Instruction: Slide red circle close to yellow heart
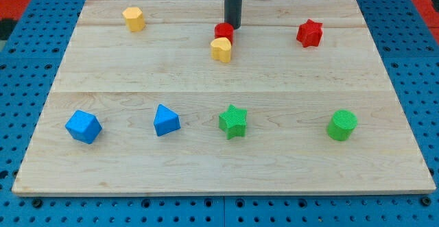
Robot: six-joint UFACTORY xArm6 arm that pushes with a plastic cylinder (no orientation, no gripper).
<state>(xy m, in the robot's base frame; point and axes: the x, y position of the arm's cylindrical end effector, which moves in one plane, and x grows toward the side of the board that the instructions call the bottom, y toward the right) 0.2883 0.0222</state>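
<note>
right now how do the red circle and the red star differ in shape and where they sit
The red circle is round and smooth-edged; the red star has points. The red circle sits near the board's top middle, touching the yellow heart just below it; the red star stands alone toward the view's right. My tip is right against the red circle's upper right; the red star has nothing near it. Both are red and lie in the top row.

Red circle (223, 30) touching yellow heart (221, 49) at worktop (206, 172) top centre; my tip (234, 26) just beside the circle's upper right. Open lane on either side: yellow block (134, 19) well left, red star (309, 33) well right. Wide bare band across the middle. Bottom row spaced apart: blue cube (84, 126), blue block (166, 120), green star (233, 121), green cylinder (341, 125), with gaps between each.
</note>
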